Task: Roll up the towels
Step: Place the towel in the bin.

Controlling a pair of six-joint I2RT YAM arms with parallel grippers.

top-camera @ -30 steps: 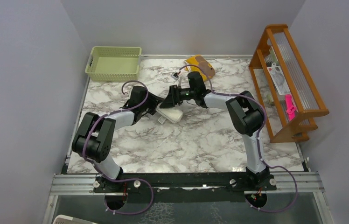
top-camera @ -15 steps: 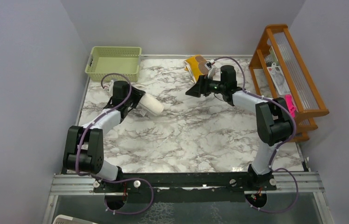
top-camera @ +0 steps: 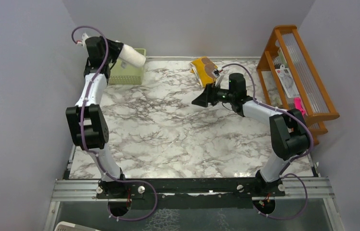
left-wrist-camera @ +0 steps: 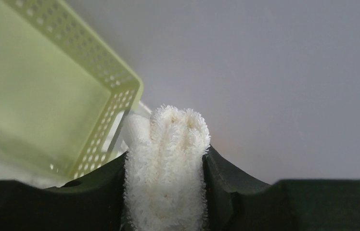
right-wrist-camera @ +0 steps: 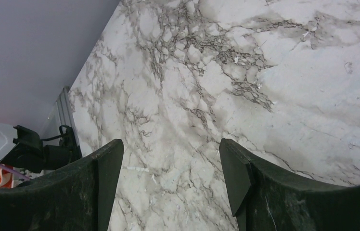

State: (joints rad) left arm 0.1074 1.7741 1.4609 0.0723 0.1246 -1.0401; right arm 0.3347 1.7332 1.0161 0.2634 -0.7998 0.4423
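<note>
My left gripper [top-camera: 118, 51] is shut on the rolled cream-white towel [top-camera: 133, 56] and holds it high, above the far right corner of the pale green basket [top-camera: 131, 77]. In the left wrist view the towel [left-wrist-camera: 164, 168] is squeezed between the two dark fingers, with the basket [left-wrist-camera: 48, 106] at the upper left. The mustard-yellow towel [top-camera: 206, 69] with a brown patch lies folded at the back of the table. My right gripper [top-camera: 200, 100] is open and empty over bare marble, a little in front of the yellow towel; its wrist view [right-wrist-camera: 168, 166] shows only marble between the fingers.
A wooden rack [top-camera: 297, 77] with clear panels and small items stands along the right edge. The grey back wall is close behind the basket. The marble tabletop [top-camera: 187, 139] stretches between the arms and the front rail.
My left arm has lifted the rolled white towel from the table's left middle up and back to above the basket. My right gripper has drawn slightly to the right and higher.
</note>
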